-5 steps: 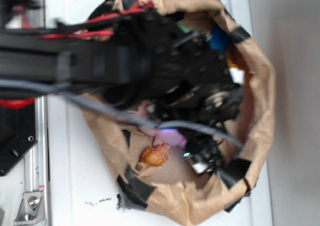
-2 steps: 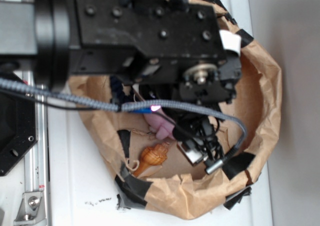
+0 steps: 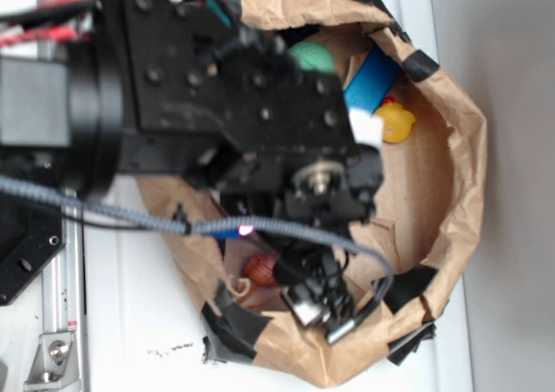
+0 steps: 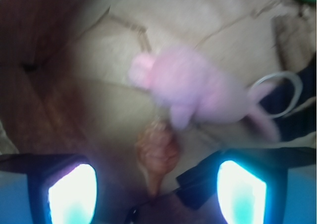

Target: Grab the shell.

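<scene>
One shell (image 4: pixel 158 157), tip twd camera.

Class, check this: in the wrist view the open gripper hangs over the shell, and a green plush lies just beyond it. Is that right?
Not quite. The plush is pink, not green, as the wrist view shows. The rest holds: the gripper is open, with the shell between its fingers.

Crumpled brown paper bag (image 3: pixel 455 162) on white table (image 3: pixel 130 305).
</scene>
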You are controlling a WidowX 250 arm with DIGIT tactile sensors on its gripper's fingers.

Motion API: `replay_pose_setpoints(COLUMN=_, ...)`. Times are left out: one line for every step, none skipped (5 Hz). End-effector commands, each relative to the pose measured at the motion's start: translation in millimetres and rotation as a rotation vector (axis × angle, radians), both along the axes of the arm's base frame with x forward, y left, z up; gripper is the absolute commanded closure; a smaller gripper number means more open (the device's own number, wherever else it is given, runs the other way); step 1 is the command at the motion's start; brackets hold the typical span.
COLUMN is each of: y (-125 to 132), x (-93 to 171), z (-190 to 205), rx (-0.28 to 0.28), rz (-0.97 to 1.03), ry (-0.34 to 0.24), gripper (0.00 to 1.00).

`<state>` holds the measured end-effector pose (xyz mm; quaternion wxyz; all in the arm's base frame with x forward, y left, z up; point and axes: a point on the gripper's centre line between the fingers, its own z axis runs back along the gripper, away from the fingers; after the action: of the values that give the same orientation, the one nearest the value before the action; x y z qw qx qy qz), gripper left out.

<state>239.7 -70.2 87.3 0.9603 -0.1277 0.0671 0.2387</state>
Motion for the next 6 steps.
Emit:
replay_pose_setpoints(y=-23, x=3, z=-46, rx=0.013, rz=-0.053, ry=-0.035, gripper=0.00)
replay_pose_setpoints(y=-28, x=1, z=-67, rx=-0.010, rz=-0.077, ry=0.032, gripper=0.00)
replay_pose_setpoints(y=-34, x=-5, z=-69, rx=-0.001, rz=-0.103, ry=0.078, gripper=1.00)
replay_pose_setpoints(y=-27, x=-2, z=-54, rx=-0.005, rz=-0.133, ry=0.049, gripper=1.00)
replay_pose_setpoints(y=4, x=14, z=-13, rx=0.054, rz=-0.185, ry=-0.125, gripper=1.00)
replay_pose_setpoints(y=41, x=20, z=39, rx=0.125, rz=-0.278, ry=-0.310, gripper=1.00)
